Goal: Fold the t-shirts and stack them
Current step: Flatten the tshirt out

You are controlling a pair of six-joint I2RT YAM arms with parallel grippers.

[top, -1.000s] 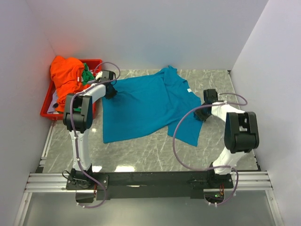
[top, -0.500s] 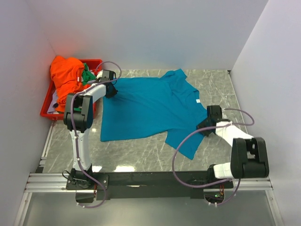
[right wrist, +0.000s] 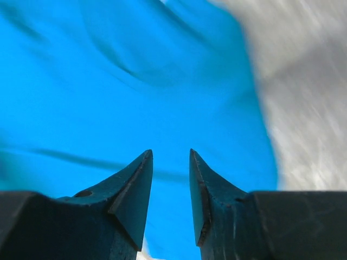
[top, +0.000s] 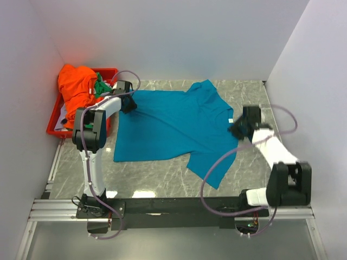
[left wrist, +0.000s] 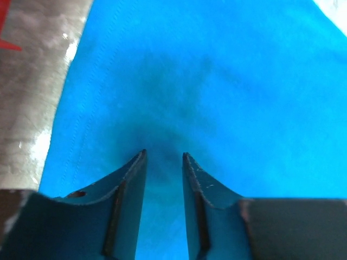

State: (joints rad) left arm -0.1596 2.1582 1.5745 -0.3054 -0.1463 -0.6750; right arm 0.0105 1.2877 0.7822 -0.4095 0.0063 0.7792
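Left side: red tray (top: 51, 130) is sitting at the far-left table (top: 162, 176) edge, same spot as 1 s ago. The orange t-shirt (top: 75, 85) is heaping over its far end and the green t-shirt (top: 101, 86) is bunching beside it. Neither has changed.

Left gripper (top: 128, 104) is staying parked on the far-left corner of the teal t-shirt (top: 168, 124), no shift across the three frames. Wrist cam: the jaws are running narrow, tips down in the cloth, blue fabric filling the slit between them and a dark crease right at the tips. Reading that as resting on the shirt.

The teal shirt is lying mid-table and spreading out. A second ago its right half was folded over and rucked; now it is opening flat and stretching rightward. The white neck label (top: 230, 120) is drifting right and nearer over the frames. The near sleeve is trailing toward the near edge.

Right gripper (top: 237, 130) is sitting at the shirt's right edge, just beside the label. It dipped nearer half a second ago and is now pulling back outward, elbow swinging to the near right. Its wrist view is motion-blurred; the jaws are narrow there too, with cloth below the gap, raised above the shirt.
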